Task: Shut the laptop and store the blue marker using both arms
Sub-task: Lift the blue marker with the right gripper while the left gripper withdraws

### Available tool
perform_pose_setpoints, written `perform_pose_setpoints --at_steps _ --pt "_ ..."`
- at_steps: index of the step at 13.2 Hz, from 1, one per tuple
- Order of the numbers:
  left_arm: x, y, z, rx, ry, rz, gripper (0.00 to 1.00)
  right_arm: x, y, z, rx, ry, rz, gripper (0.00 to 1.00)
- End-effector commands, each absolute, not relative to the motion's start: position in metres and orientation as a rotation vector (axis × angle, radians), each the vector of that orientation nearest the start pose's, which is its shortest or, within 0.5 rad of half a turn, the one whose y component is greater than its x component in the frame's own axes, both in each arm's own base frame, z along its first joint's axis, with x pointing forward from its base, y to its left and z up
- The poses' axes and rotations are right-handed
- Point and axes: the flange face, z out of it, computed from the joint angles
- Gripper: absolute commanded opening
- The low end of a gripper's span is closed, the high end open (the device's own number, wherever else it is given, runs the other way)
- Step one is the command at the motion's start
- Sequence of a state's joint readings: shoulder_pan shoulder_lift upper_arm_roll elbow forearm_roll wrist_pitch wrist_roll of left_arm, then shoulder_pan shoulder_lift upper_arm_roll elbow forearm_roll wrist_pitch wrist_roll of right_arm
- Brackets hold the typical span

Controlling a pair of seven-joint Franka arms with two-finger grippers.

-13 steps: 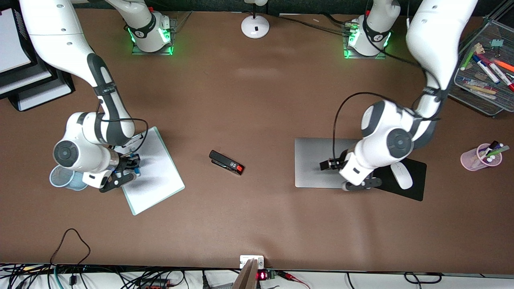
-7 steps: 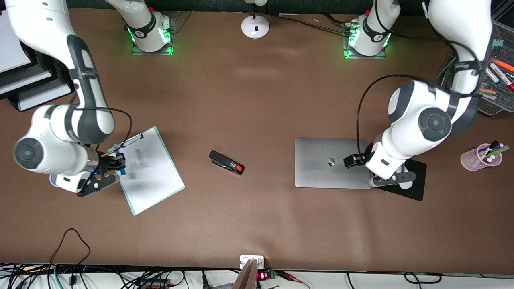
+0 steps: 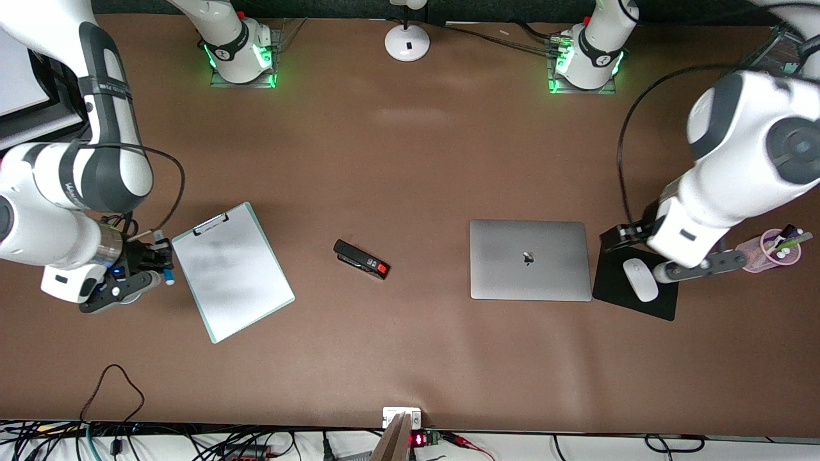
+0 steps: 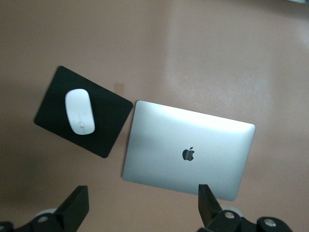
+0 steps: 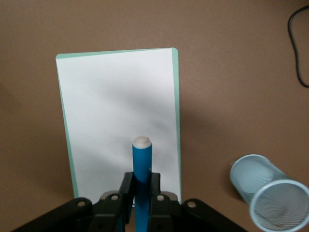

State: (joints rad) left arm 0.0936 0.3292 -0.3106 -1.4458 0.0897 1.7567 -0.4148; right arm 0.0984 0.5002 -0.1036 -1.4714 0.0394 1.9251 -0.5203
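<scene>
The laptop lies closed on the brown table, silver lid up with its dark logo; it also shows in the left wrist view. My left gripper is open and empty, up over the edge of the black mouse pad beside the laptop; its fingers stand wide apart. My right gripper is shut on the blue marker, over bare table beside the white clipboard. In the right wrist view the marker stands between the pads, white tip outward, at the gripper.
A white mouse lies on the mouse pad. A black stapler lies mid-table. A blue mesh cup stands near the right gripper. A pink cup with pens stands at the left arm's end. A lamp base stands between the robot bases.
The right gripper carried the marker off the clipboard toward the right arm's end of the table. The left gripper moved from over the laptop lid to over the mouse pad.
</scene>
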Motion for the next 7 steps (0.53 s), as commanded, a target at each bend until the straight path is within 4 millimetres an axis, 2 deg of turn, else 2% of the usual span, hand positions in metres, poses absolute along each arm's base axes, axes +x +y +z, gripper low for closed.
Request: perform_pose_setpoints --at_steps 1,4,7 --pt "0.632 -0.089 0.541 -3.112 -0.170 0.013 1.00 0.694 -0.002 0.405 -3.042 -0.889 0.010 0.06" --pt "0.617 -0.086 0.563 -3.098 -0.150 0.021 1.00 0.699 0.001 0.424 -3.026 -1.044 -0.150 0.06" --pt "0.605 -0.086 0.584 -3.102 -0.159 -0.003 1.00 0.699 -0.003 0.428 -2.945 -1.284 -0.215 0.06"
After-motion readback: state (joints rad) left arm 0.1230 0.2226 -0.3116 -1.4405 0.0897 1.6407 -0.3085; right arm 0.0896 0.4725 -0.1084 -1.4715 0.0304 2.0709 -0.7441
